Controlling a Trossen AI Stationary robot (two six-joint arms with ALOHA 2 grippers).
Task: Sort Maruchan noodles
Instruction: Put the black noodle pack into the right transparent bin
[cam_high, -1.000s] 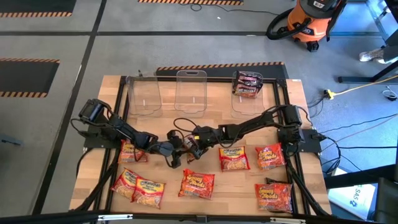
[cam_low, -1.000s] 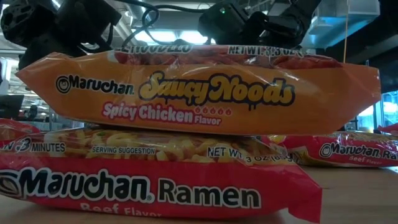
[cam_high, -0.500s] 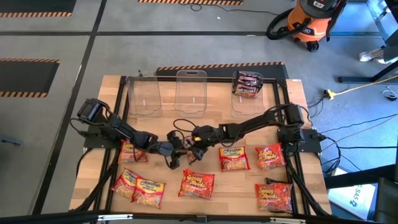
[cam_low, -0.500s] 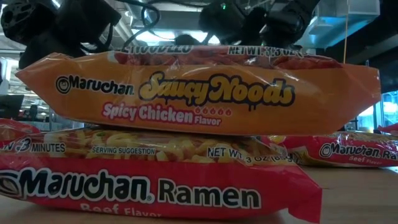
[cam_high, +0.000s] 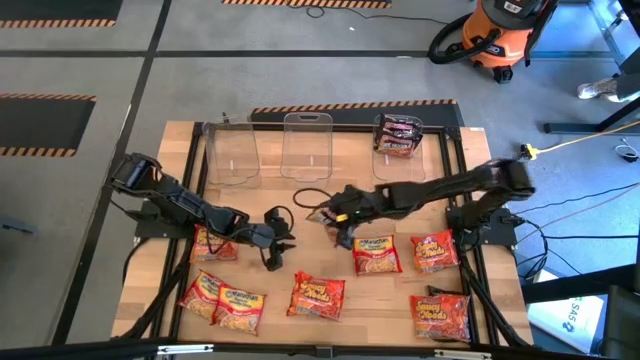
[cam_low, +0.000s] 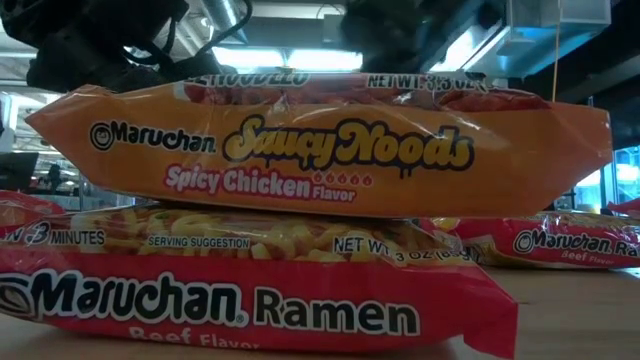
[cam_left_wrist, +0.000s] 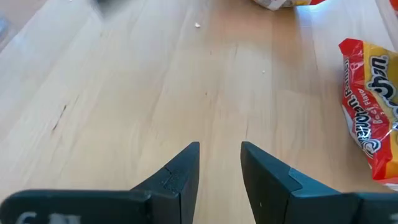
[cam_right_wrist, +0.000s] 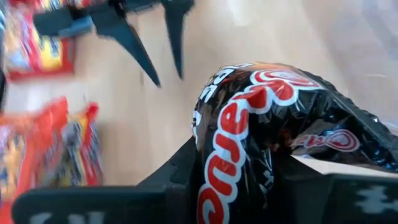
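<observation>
**Op:** Maruchan noodles status, high view: several dark packets (cam_high: 398, 134) already sit in the right-hand clear bin (cam_high: 398, 160). Middle bin (cam_high: 307, 150) and left bin (cam_high: 231, 155) look empty to me. Roughly eight red and orange packets lie loose on the table (cam_high: 330, 200), near edge. So I judge we're early, most sorting left.

**Eng:** Grippers?

**Op:** Right gripper (cam_high: 340, 212) is mid-table, pinching something dark; too small here to name. Left gripper (cam_high: 275, 245) hangs just beside it, over bare wood.

**Eng:** Low view?

**Op:** Blocked by a stack: orange Saucy Noods packet (cam_low: 320, 150) lying on a red beef ramen packet (cam_low: 250, 290). Flat, crinkly, glossy film.

**Eng:** Left wrist?

**Op:** Fingers (cam_left_wrist: 180, 174) slightly apart, nothing between them, bare tabletop below. Red-yellow packet (cam_left_wrist: 370, 124) off to one side.

**Eng:** Right wrist?

**Op:** Jaws clamped on a black packet with red lettering (cam_right_wrist: 261, 130), film bulging and bent over the fingers. Soft grip, could slip.
</observation>
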